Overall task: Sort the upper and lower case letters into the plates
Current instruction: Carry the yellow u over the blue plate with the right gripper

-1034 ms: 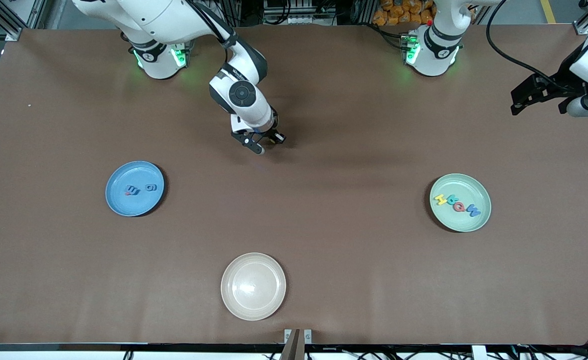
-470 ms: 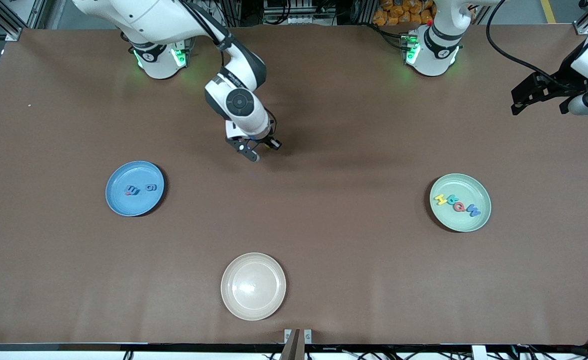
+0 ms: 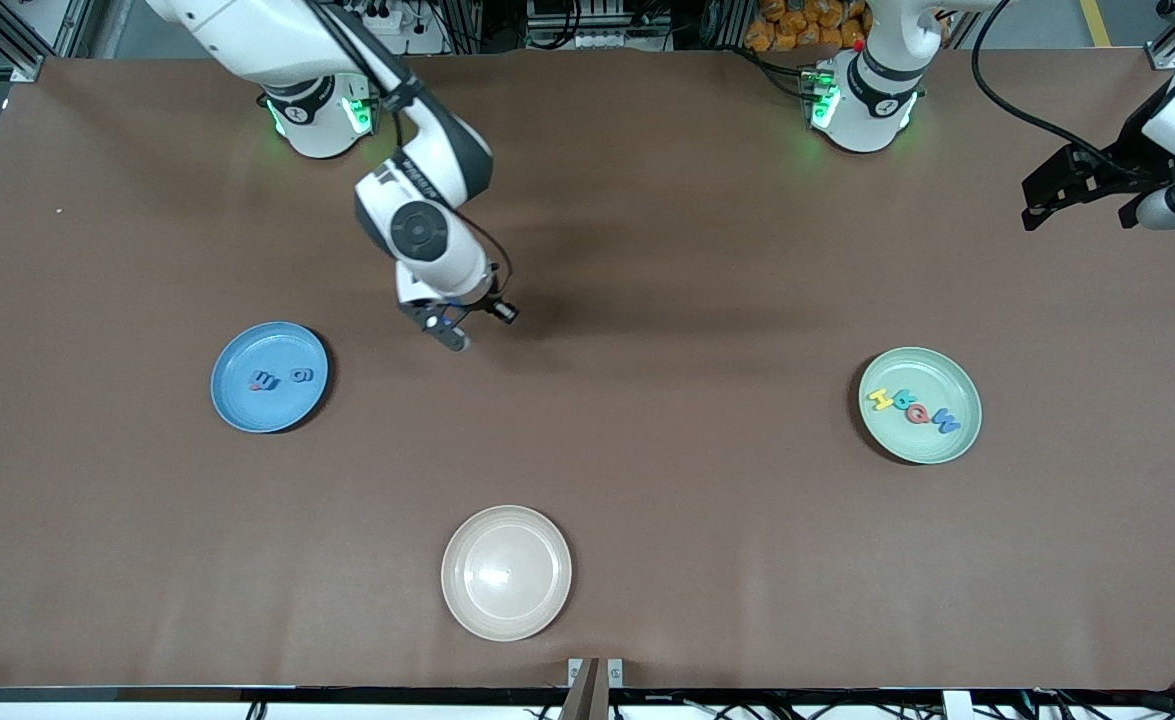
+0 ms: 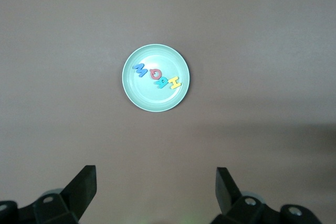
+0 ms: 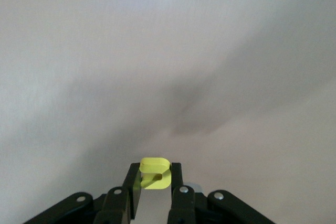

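While my right hand is pinching a yellow letter over bare surface near the blue plate, I'm judging next: carry & release there; left hand is waiting wide open, empty, above the mint plate.

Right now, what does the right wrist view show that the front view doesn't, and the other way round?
Only the right wrist view shows a small yellow-green toy letter pinched between the right gripper fingers. Only the front view shows the round blue plate with two letters, the pale mint green plate with four letters, the empty cream-beige plate, and the left gripper, open and waiting at the left arm's end of the table. Both show the right gripper over the bare brown table.
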`<state>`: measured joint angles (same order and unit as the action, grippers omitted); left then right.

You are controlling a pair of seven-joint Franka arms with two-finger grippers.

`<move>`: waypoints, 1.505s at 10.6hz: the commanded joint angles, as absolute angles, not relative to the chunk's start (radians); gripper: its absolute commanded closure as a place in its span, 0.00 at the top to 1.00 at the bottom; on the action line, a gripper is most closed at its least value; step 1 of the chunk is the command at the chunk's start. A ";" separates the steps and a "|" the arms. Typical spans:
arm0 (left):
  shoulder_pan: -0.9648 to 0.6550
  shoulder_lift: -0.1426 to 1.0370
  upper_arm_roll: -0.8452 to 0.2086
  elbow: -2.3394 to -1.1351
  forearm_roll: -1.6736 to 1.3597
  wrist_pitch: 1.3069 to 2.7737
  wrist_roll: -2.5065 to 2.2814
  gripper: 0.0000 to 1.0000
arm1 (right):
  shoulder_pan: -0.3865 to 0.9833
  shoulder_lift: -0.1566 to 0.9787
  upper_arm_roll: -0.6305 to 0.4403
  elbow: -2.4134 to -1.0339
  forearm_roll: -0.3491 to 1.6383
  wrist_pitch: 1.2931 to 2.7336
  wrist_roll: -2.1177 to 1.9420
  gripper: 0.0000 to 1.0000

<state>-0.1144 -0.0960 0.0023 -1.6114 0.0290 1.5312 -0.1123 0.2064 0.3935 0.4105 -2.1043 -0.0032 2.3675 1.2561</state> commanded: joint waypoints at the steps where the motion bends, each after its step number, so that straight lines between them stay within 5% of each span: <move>1: -0.112 -0.086 0.005 -1.586 0.005 1.528 -0.126 1.00 | 0.099 0.353 0.428 -2.099 -0.005 2.309 1.149 0.00; 7: -0.124 -0.074 0.005 -1.586 0.005 1.542 -0.137 1.00 | -0.138 0.359 0.410 -2.013 -0.012 2.161 0.772 0.00; 16: -0.127 -0.064 0.003 -1.588 -0.003 1.542 -0.137 1.00 | -0.178 0.408 0.109 -1.993 -0.021 2.209 0.229 0.00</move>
<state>-0.1221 -0.0784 0.0006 -1.6075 0.0162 1.5442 -0.1156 -0.1753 0.3838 0.1413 -2.0024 -0.0075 2.1917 0.2922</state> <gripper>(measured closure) 0.000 0.727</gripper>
